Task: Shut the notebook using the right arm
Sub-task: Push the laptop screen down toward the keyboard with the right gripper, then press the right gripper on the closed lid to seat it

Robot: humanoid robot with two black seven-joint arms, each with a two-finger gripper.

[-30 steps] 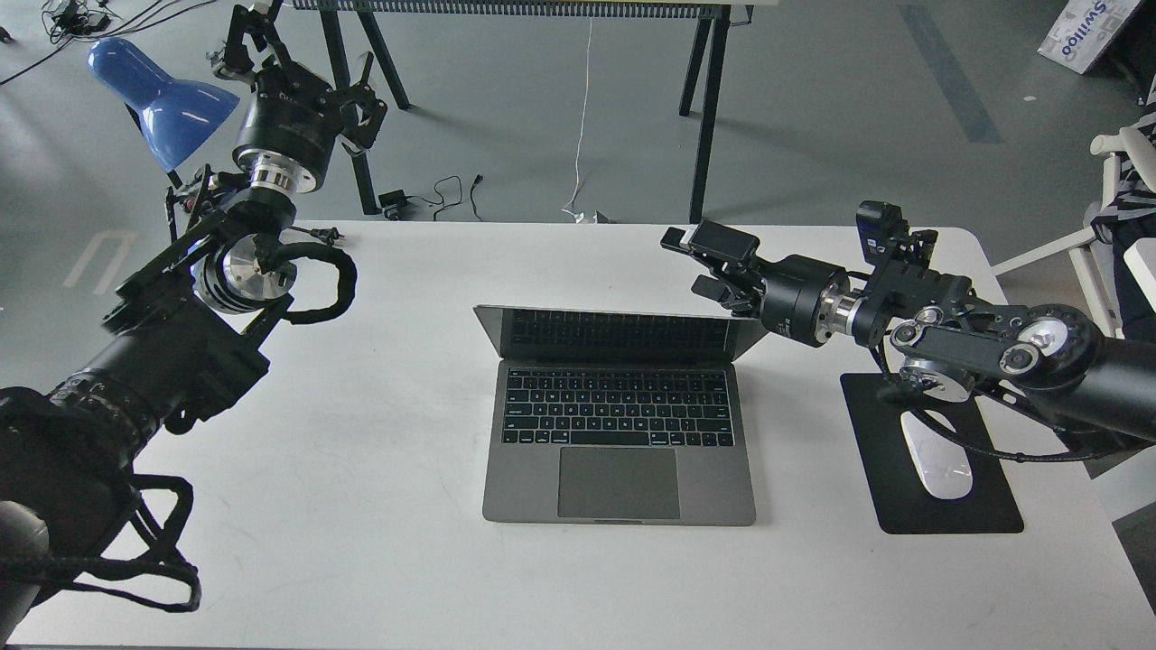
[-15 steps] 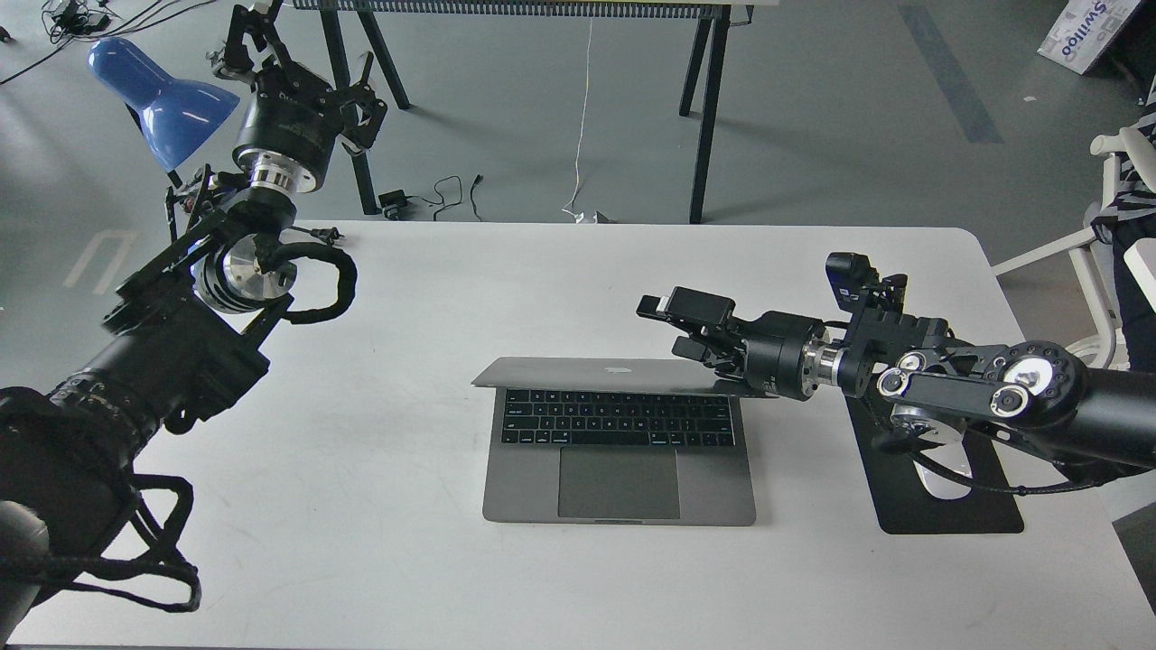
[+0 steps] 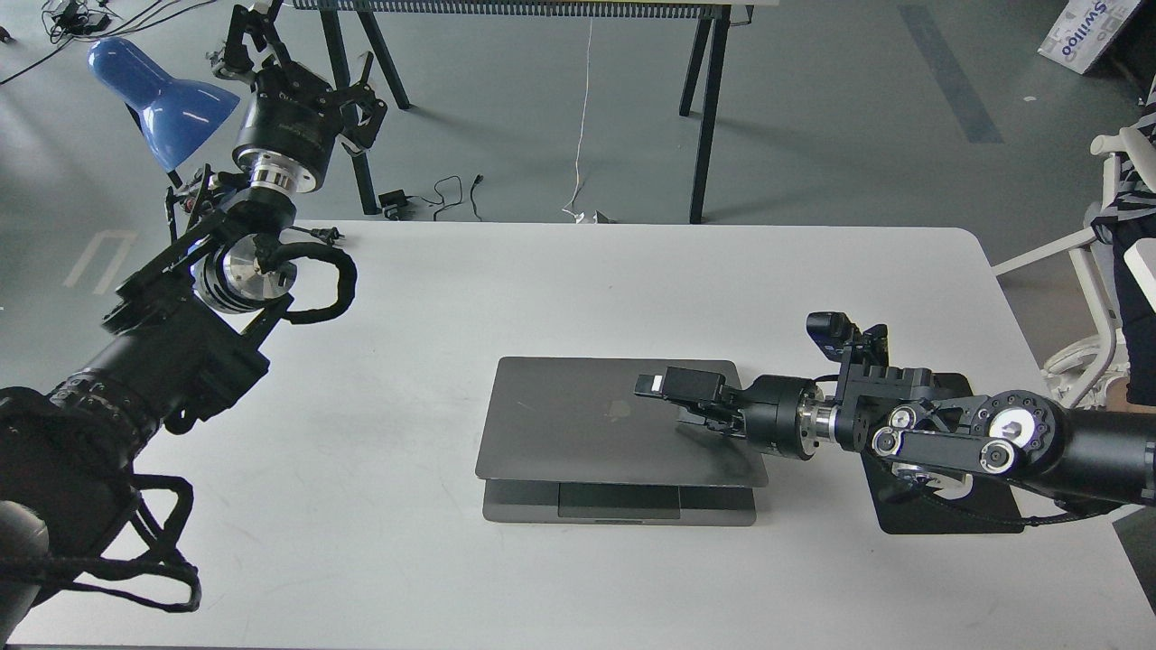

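The space-grey notebook point(image 3: 578, 424) lies in the middle of the white table point(image 3: 578, 280). Its lid, with the dark apple logo, is tilted almost flat over the base. A narrow strip of the trackpad point(image 3: 619, 501) still shows under the front edge. My right arm point(image 3: 993, 442) comes in from the right, low over the table. My right gripper point(image 3: 691, 402) is open and holds nothing. It rests on or just above the right part of the lid, next to the logo. My left gripper point(image 3: 366, 99) is raised at the far left, open and empty.
A black mouse pad point(image 3: 948, 524) lies right of the notebook, mostly covered by my right arm. A blue lamp point(image 3: 163, 95) stands at the back left by my left arm. Table legs and cables are on the floor behind. A white chair point(image 3: 1093, 262) is at the right.
My right gripper has moved forward and down, pushing the lid from upright to almost flat over the keyboard. The left arm has not moved.
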